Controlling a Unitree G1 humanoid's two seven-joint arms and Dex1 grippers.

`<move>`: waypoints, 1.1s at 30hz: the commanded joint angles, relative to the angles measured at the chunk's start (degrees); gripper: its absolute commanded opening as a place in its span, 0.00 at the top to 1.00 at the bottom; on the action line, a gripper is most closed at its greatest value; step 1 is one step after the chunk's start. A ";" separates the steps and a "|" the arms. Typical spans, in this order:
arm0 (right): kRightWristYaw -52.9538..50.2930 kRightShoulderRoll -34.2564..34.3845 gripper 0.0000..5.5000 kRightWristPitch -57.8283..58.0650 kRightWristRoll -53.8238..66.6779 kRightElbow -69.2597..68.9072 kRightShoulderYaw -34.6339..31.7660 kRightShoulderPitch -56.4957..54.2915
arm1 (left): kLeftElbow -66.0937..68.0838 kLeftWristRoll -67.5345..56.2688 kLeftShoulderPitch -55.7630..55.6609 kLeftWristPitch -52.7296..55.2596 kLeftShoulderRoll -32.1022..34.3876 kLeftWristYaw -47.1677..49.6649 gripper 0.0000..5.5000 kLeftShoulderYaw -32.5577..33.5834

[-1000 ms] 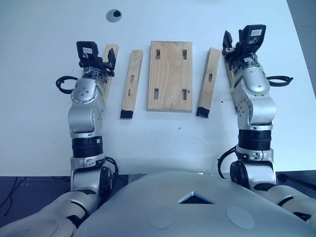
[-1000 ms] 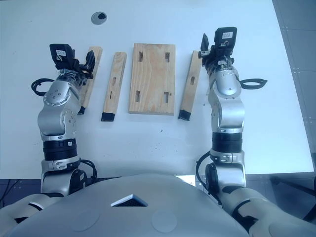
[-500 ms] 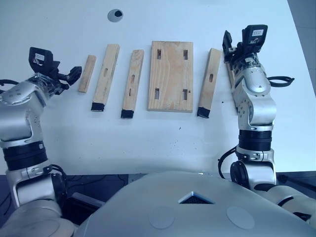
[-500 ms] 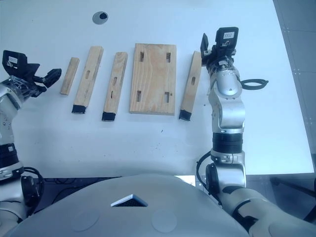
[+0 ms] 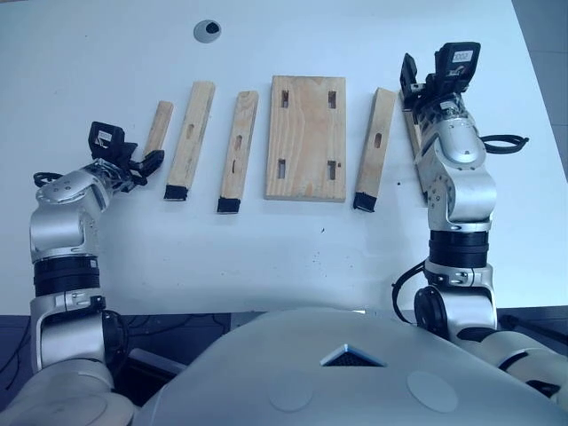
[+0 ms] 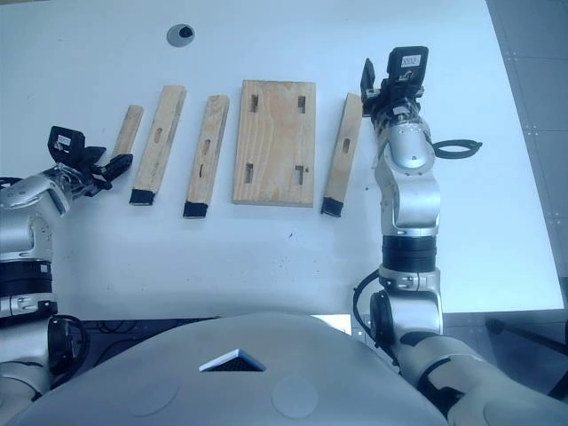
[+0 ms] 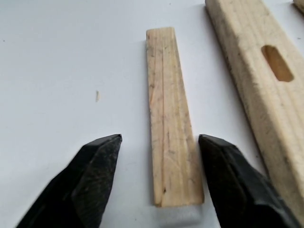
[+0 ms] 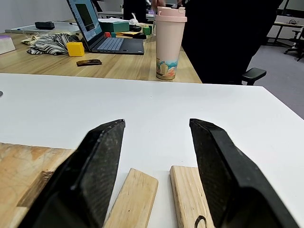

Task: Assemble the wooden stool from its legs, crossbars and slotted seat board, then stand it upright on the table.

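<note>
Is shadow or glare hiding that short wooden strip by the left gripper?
Left wrist view: the short pale wooden strip is evenly lit, a faint shadow at its near end; left eye view: no glare on the white table around the left gripper.

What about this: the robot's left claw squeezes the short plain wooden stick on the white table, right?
No: the left gripper is open around the short plain wooden stick on the white table, as the left wrist view shows.

Slotted seat board (image 6: 273, 142): flat, mid white table (image 6: 266, 257). To its left: inner leg (image 6: 206, 155), outer leg (image 6: 158, 144), short crossbar (image 6: 127, 130). To its right: right leg (image 6: 343, 160). Left gripper (image 6: 105, 165) near crossbar's near end. Right gripper (image 6: 389, 84) beside right leg's far end.
</note>
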 commanded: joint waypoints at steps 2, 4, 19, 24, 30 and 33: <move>-0.12 -0.48 0.54 0.29 -0.73 0.46 -0.72 -0.88 | 6.85 3.19 2.27 0.25 -2.04 2.65 0.58 -2.61; -0.03 -0.66 0.54 0.40 -0.72 0.72 -0.87 -1.47 | 7.52 3.15 2.17 0.03 -2.10 2.87 0.63 -2.96; 10.70 5.49 0.39 13.74 20.23 0.51 -6.26 -6.31 | -18.23 -1.80 -11.73 -4.77 -12.94 8.86 0.77 -6.75; 12.64 10.15 0.27 25.03 35.58 -0.34 -10.63 -9.03 | -25.28 -1.42 -13.53 -4.99 -17.95 7.24 0.77 -14.92; 9.79 12.36 0.20 33.29 50.74 -0.80 -16.59 -11.36 | -26.69 -0.96 -11.55 -6.32 -17.83 4.30 0.77 -17.79; 6.71 13.31 0.20 34.23 57.16 0.58 -19.88 -12.81 | -26.62 -0.74 -10.26 -6.49 -17.68 3.29 0.77 -18.45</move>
